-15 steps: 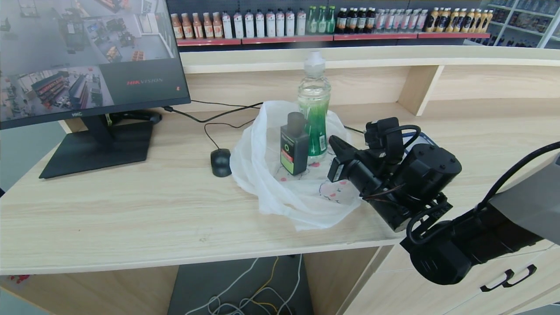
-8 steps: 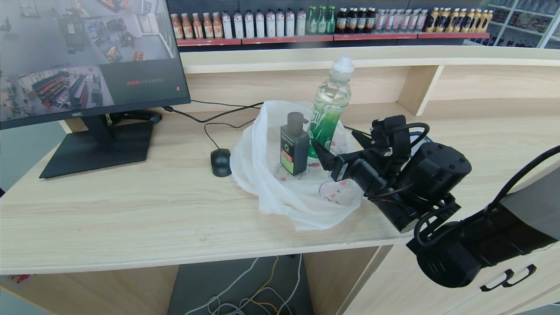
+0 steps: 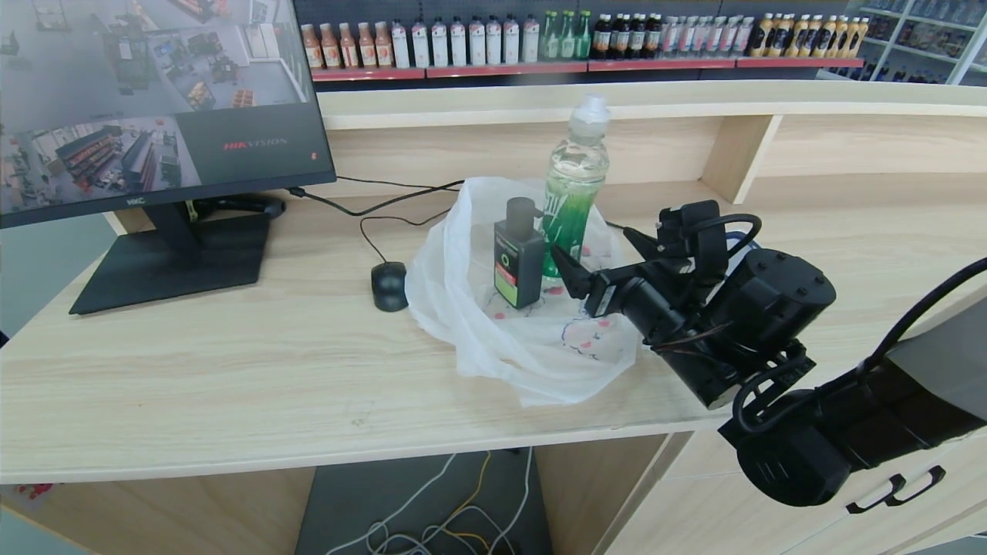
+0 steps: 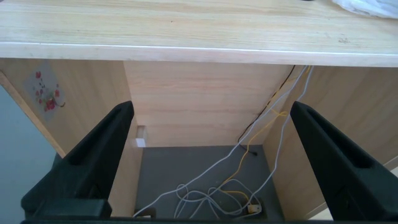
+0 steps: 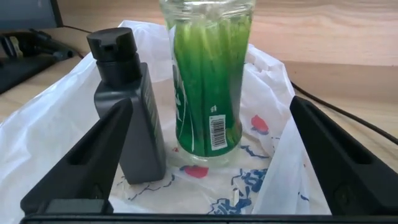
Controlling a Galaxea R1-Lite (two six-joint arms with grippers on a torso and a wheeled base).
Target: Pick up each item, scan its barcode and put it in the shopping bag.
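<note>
Green-labelled drink bottle (image 3: 574,185) stands in the open white shopping bag (image 3: 470,308) on the table (image 3: 231,370). It leans a little and is just beside a dark grey flip-cap bottle (image 3: 518,258), which stands upright in the same bag. In the right wrist view I see the green bottle's barcode (image 5: 217,132) low on the label, facing the camera. My right pincer (image 3: 592,247) hangs at the bag's right edge with its jaws spread wide, apart from the bottle and gripping nothing. My left pincer (image 4: 211,155) sits below the table's front edge, also spread and empty, facing loose cables (image 4: 217,186) under the table. A monitor (image 3: 154,100) and a black mouse (image 3: 389,285) sit left of the bag.
</note>
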